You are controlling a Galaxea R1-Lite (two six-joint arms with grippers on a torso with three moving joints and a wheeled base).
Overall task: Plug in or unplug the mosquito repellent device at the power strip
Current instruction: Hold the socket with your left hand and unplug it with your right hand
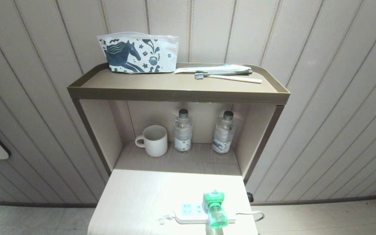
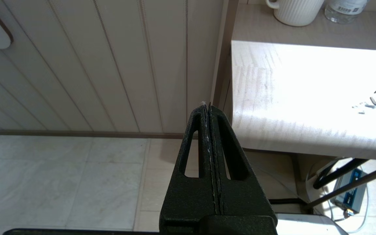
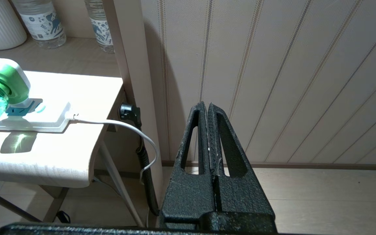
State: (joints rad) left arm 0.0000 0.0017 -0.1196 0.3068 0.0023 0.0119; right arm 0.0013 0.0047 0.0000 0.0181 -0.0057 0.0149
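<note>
**Repellent device plugged into strip; both grippers idle beside the table**

A tan shelf unit (image 1: pixel 178 93) stands against the panelled wall. Its top tray carries a horse-print pouch (image 1: pixel 138 54) and a toothbrush (image 1: pixel 228 77); its niche holds a ribbed white mug (image 1: pixel 153 140) and two water bottles (image 1: pixel 183 131). In front, on the pale table (image 1: pixel 142 192), lies the power strip (image 1: pixel 189 213) near the front right corner, its white cord (image 3: pixel 126 129) dropping over the edge. The mosquito repellent device (image 1: pixel 214 209) sits plugged into the strip. The left gripper (image 2: pixel 206 106) hangs off the table's left side, fingers pressed together, empty. The right gripper (image 3: pixel 206 105) hangs off the right side, likewise closed on nothing.
</note>
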